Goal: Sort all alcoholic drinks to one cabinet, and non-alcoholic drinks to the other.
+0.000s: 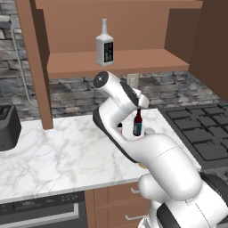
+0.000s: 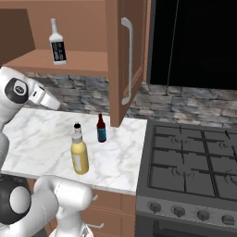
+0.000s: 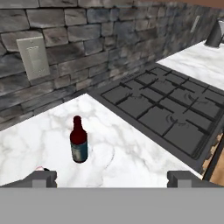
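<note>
Standing slim brown bottle (image 3: 78, 140), veined marble counter (image 3: 131, 148)

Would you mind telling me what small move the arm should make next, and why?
Probably lower the open end effector toward the dark-brown bottle and centre it between the fingers. The whitish bottle already stands on the cabinet shelf, while the brown one stands upright on the counter, slightly left of centre in the hand view and not yet between the fingertips.
</note>
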Motion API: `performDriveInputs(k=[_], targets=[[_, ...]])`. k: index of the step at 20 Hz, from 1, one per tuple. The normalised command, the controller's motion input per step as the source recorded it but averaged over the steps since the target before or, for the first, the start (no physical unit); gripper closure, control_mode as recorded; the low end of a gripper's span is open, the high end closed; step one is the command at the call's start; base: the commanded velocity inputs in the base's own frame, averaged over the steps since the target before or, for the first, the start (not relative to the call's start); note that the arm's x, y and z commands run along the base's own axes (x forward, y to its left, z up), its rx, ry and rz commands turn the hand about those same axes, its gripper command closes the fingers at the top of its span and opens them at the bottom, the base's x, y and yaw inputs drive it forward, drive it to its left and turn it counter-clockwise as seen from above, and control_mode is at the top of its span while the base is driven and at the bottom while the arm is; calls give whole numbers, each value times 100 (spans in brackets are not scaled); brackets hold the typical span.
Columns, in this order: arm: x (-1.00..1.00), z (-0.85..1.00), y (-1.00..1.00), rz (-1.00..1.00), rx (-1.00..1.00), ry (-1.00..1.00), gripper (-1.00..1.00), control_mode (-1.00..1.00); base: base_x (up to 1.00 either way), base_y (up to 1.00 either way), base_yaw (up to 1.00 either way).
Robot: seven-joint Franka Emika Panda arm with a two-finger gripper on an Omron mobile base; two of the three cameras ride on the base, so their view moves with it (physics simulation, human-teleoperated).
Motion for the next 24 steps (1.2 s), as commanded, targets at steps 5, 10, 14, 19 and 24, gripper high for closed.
performDriveInputs(k=[5, 10, 14, 19, 24], targets=[[33, -34, 0, 0, 0, -3, -100, -100, 0, 0, 0], [14, -21, 0, -1, 0, -1, -100, -100, 0, 0, 0], [3, -16, -3, -2, 0, 0, -100, -100, 0, 0, 0], [8, -7, -8, -2, 0, 0, -100, -100, 0, 0, 0], [20, -13, -5, -2, 0, 0, -100, -100, 0, 0, 0]])
